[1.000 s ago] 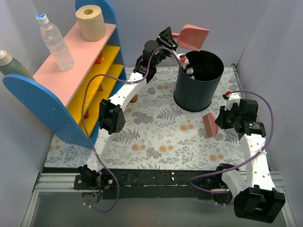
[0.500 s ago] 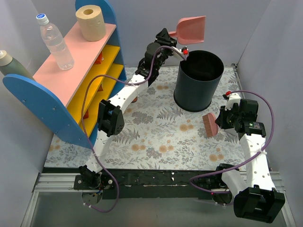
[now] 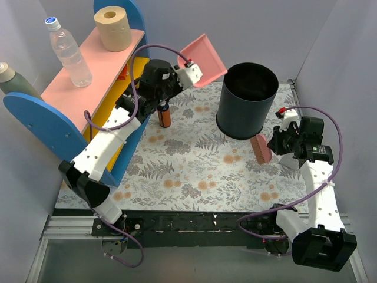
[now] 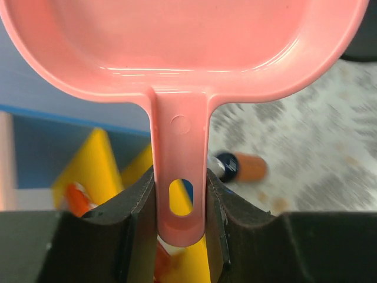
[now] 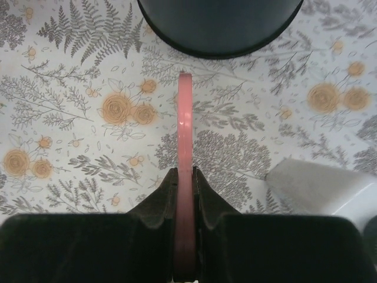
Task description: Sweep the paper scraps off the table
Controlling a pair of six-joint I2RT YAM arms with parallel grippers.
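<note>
- Dustpan (image 3: 205, 58) of smooth, glossy pink plastic: a shallow scoop with rounded corners and a flat handle pierced by an oval hole. Hangs tilted in the air, up left of the bin and near the shelf's far blue panel.
- Left gripper (image 4: 181, 194) clamped on that handle, with black fingers (image 4: 138, 206) pressing it from both sides right at the hole.
- Bin (image 3: 247, 100), dark and matte, a round tub narrowing slightly toward its foot. Stands upright on the far right part of the table.
- Brush (image 3: 260, 148), pink and flat, seen edge-on from the right wrist as a thin strip. Held in the air near the bin, well above the cloth and not touching it.
- Right gripper (image 5: 185, 177) pinched tight on the brush's near end.
- Table (image 3: 194, 171): a flat rectangle under a pale cloth printed with grey ferns and orange flowers.
- Whereabouts of the paper scraps cannot be told, as the bin's inside shows only as darkness.
- Shelf (image 3: 41, 118) along the left, with rounded blue end panels, a pink top and yellow compartments.
- Beige paper roll (image 3: 113, 26) and clear ribbed water bottle (image 3: 69, 53) upright on that pink top.
- Small orange bottle (image 3: 164, 115) with a dark cap, standing on the cloth at the shelf's foot.
</note>
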